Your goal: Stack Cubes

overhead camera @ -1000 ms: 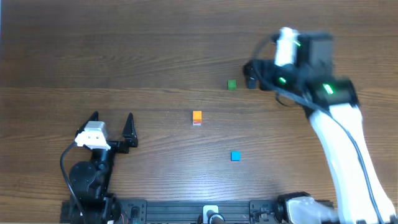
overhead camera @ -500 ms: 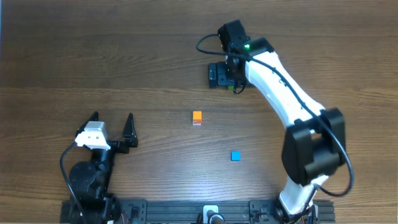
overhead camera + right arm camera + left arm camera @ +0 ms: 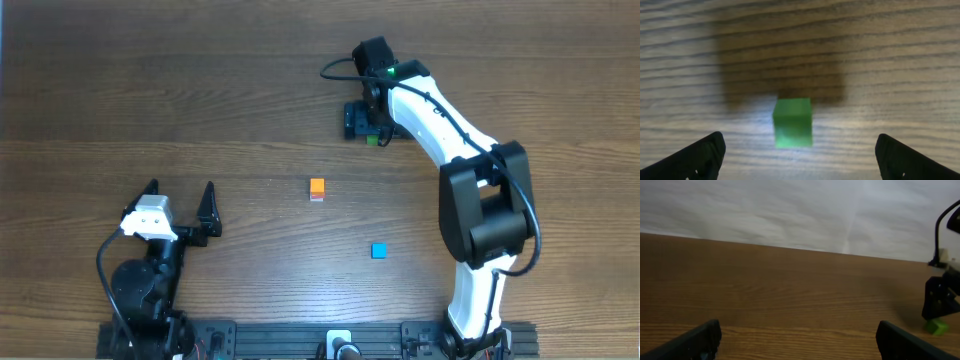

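Note:
A small green cube (image 3: 793, 122) lies on the wooden table, between and just ahead of the spread fingers of my right gripper (image 3: 799, 160), which is open and holds nothing. From above, that gripper (image 3: 362, 122) hangs over the green cube (image 3: 372, 139) at the far middle of the table. An orange cube (image 3: 317, 187) sits at the table's centre with a reddish edge showing under it. A blue cube (image 3: 378, 250) lies nearer the front. My left gripper (image 3: 180, 190) stands open at the front left, away from all the cubes. From the left wrist, the green cube (image 3: 937, 326) sits far off under the right gripper (image 3: 940, 300).
The bare wooden table (image 3: 200, 80) stretches wide to the left and the back. A pale wall (image 3: 790, 210) rises behind the table's far edge. The right arm (image 3: 450, 130) runs from the front right up to the green cube.
The right arm has swung left and lowered, bringing its gripper from beside the green cube to right over it. The left arm and the cubes have stayed put.

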